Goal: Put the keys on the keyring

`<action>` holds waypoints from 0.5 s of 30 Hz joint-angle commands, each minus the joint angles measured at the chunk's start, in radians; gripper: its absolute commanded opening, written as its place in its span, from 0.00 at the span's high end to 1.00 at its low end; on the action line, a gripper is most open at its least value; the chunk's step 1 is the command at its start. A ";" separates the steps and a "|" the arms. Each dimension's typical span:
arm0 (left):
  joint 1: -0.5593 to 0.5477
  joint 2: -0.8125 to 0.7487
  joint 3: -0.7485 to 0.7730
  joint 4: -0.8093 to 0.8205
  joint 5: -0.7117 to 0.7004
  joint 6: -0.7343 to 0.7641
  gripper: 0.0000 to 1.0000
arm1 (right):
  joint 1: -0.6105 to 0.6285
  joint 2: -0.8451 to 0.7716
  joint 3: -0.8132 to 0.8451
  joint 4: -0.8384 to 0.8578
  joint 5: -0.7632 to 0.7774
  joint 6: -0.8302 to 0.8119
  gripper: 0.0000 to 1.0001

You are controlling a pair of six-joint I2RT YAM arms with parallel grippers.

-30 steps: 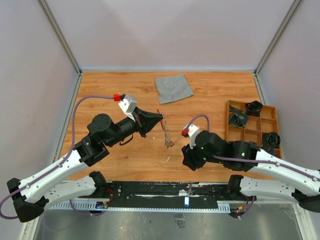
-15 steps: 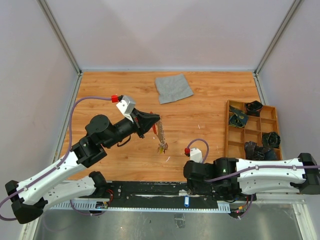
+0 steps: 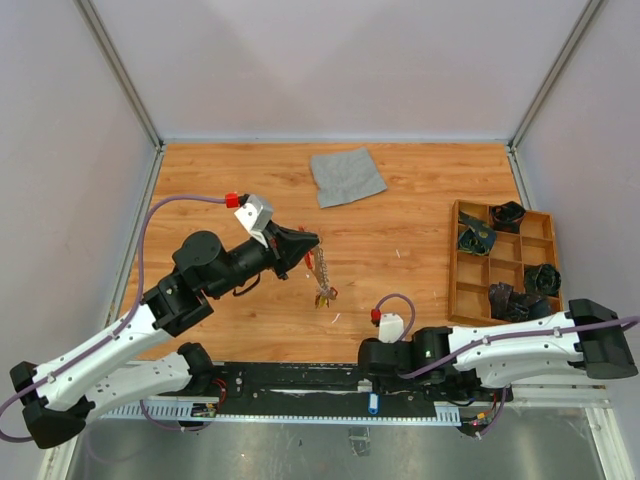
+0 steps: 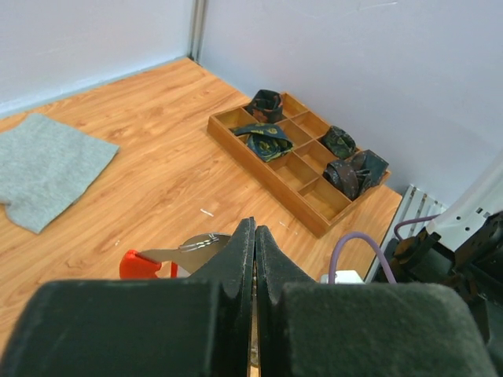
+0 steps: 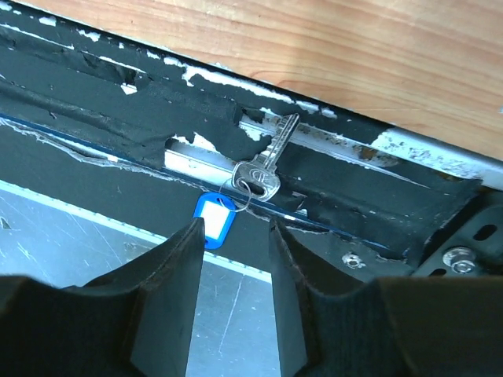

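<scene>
At the near edge of the surface (image 3: 420,200), on the black rail (image 5: 118,86) in front of the arm bases, lies a silvery key (image 5: 267,161) with a blue tag (image 5: 214,222). The right hand (image 5: 234,236) hangs over it with its fingers parted. The tag shows in the gap between them, and they grip nothing. Left of the middle, the left hand (image 3: 312,243) is pressed fully closed on the red keyring (image 3: 310,260). The keyring's thin chain (image 3: 322,282) trails toward the near side, ending in small coloured bits too tiny to make out. A grey cloth (image 3: 347,175) lies far from the arms, and a wooden tray (image 3: 455,260) with dark items in its compartments sits on the right.
</scene>
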 commanded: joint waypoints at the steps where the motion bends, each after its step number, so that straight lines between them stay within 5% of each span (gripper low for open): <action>1: 0.002 -0.033 -0.009 0.037 0.014 -0.002 0.99 | 0.032 0.040 -0.017 0.051 -0.028 0.088 0.61; 15: 0.002 -0.041 -0.022 0.051 0.027 -0.003 0.99 | 0.032 0.086 -0.040 0.059 -0.001 0.127 0.68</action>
